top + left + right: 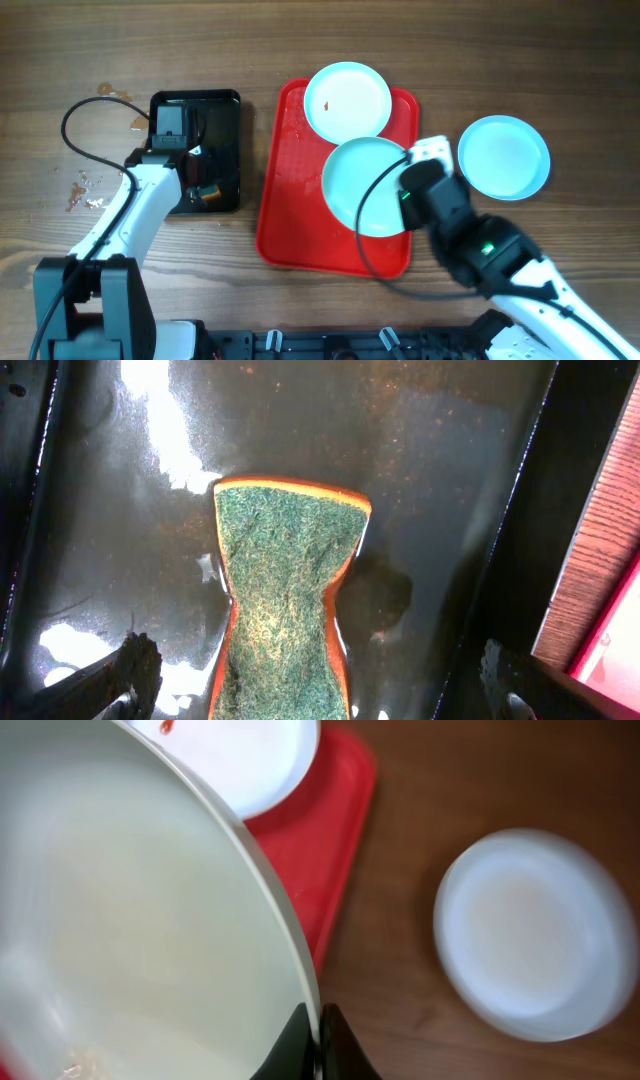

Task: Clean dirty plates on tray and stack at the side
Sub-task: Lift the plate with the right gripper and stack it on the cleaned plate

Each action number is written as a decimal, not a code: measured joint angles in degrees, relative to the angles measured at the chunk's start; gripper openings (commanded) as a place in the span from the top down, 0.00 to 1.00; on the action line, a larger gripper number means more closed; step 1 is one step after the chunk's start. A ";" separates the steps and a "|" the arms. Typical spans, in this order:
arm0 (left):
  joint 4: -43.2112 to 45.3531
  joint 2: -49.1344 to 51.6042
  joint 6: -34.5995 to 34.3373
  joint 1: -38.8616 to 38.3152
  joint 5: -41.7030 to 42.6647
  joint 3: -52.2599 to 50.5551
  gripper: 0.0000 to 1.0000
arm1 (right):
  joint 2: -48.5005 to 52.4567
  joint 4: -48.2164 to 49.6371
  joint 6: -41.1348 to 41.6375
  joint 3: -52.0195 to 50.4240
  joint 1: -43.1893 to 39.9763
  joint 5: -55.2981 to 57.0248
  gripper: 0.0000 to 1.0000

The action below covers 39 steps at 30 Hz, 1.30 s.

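One plate (345, 180) on the tray's (285, 230) near half is pinched at its rim by the right tool (318, 1042). Over the sponge (285, 580) the left tool (315, 670) hangs spread. It should close squarely on the narrow waist, with the rim grip steady.

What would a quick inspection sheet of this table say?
Surface: wooden table, small spots at its left.
Job's things: red tray holds a stained plate and a second plate; third plate sits on the table, right of the tray.
Clutter: black tray with a sponge.
Grippers: left gripper open, fingers either side of the sponge; right gripper pinching the second plate's rim.
Cables: a black cable loops by the left arm; a second cable crosses the second plate.
Surroundings: nothing seen.
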 measured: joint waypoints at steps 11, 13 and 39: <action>-0.02 0.00 0.00 0.00 0.00 0.00 0.00 | 13.97 24.44 -27.61 -0.20 23.69 46.12 0.96; -0.02 0.00 0.00 0.00 0.00 0.00 0.00 | 14.45 28.44 -33.22 -0.15 23.93 49.31 0.96; -0.02 0.00 0.00 0.00 0.00 0.00 0.00 | 14.51 18.45 -11.80 -0.04 22.08 29.75 0.96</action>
